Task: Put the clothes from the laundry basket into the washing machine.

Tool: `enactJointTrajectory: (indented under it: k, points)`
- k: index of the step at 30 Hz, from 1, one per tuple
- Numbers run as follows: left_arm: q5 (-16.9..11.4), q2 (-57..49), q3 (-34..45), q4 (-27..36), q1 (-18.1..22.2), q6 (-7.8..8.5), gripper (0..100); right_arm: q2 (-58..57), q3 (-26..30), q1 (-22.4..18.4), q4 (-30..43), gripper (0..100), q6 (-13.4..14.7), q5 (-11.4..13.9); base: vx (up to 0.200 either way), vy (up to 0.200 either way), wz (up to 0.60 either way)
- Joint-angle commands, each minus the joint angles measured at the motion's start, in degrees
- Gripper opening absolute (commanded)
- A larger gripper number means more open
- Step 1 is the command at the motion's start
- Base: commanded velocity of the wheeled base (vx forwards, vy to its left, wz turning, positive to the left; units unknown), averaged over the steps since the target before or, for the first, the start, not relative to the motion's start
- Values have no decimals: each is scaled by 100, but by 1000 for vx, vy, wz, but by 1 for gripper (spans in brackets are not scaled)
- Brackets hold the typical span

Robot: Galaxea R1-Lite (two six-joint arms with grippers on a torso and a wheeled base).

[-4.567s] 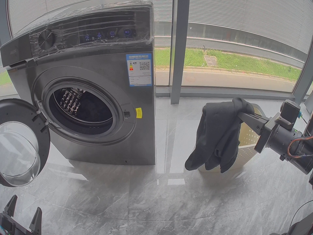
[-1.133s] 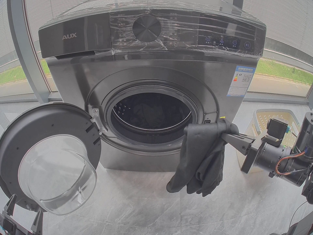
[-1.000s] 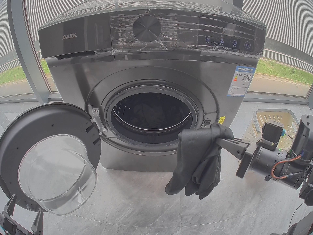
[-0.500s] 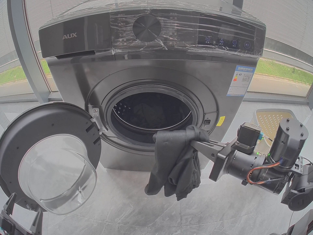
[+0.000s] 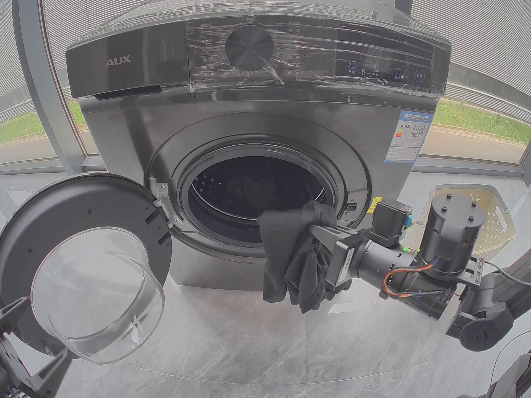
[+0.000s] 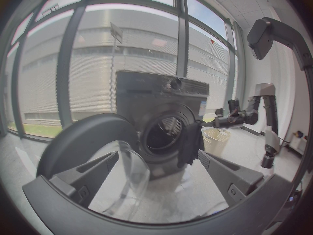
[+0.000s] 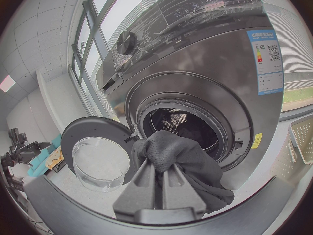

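The right gripper (image 5: pixel 314 229) is pinching a dark grey garment (image 5: pixel 287 261) by its upper edge, with the jaws drawn narrow on the bunched cloth. The garment is hanging straight down from that pinch. Its long axis is running from 12 to 6 o'clock, and the loose folds are trailing toward the floor. It is hanging just in front of the washing machine (image 5: pixel 166 122), crossing the rim of the drum opening (image 5: pixel 221 205) at about 5 o'clock. Its top is overlapping the opening and its lower end is lying over the front panel below. The gripper is pointing at the opening, coming in from 3 o'clock.

The door (image 5: pixel 72 211) is standing swung open at 8 o'clock of the drum, its glass bowl bulging outward. The laundry basket (image 5: pixel 500 216), cream and perforated, is sitting on the floor at 3 o'clock of the machine. The right arm is covering its near side, so its contents are hard to make out. A dark shape (image 5: pixel 249 186) is lying inside the drum, too dim to identify. The gripper's body is hiding part of the garment's right-hand folds. The left gripper (image 5: pixel 30 335) is hovering low at 7 o'clock, beside the door, with its jaws spread wide. The frame edge is cutting off its arm.
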Motion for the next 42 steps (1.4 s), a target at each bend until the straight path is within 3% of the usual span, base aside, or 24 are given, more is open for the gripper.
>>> enactJointTrajectory:
  k: [1, 4, 10, 12, 13, 17, 24, 31, 32, 33, 35, 37, 42]
  points:
    - [-779, 1764, -17, -281, -455, 132, 100, 643, -636, -5, 7, 0, 59, -142, 0, 0, 0]
    - [-797, 2230, -17, -465, -622, 141, 100, 740, -847, -14, 7, 0, 85, -142, 0, 0, 0]
    - [-762, 3706, -34, -1608, -1527, 97, 100, 1021, -1198, -23, -28, 0, 164, -160, 0, 0, 0]
    - [-762, 3706, -34, -1608, -1527, 97, 100, 1021, -1198, -23, -28, 0, 164, -160, 0, 0, 0]
    - [-744, 4110, -26, -1810, -1870, 141, 100, 1100, -1242, -32, -55, 0, 164, -195, 0, 0, 0]
    - [-762, 4620, -245, -1819, -2450, 97, 100, 1127, -1242, -23, -64, 0, 182, -301, 0, 0, 0]
    - [-814, 5649, -729, -2038, -2855, 26, 100, 1118, -1198, -32, -72, 0, 278, -318, 0, 0, 0]
    - [-814, 6536, -861, -2952, -3039, -360, 100, 1127, -1198, -23, -169, 0, 287, -318, 0, 0, 0]
    - [-779, 6800, -887, -3234, -3101, -563, 100, 1127, -1198, -23, -160, 0, 278, -318, 0, 0, 0]
    - [-779, 6870, -896, -3295, -3118, -615, 100, 1118, -1190, -23, -160, 0, 278, -327, 0, 0, 0]
    - [-770, 7143, -992, -3620, -3268, -949, 100, 1091, -1154, -23, -152, 0, 278, -327, 0, 0, 0]
    - [-762, 7257, -1054, -3691, -3320, -1099, 100, 1083, -1154, -23, -152, 0, 278, -327, 0, 0, 0]
    - [-753, 7617, -1370, -3682, -3364, -1195, 100, 1047, -1110, -23, -160, 0, 269, -336, 0, 0, 0]
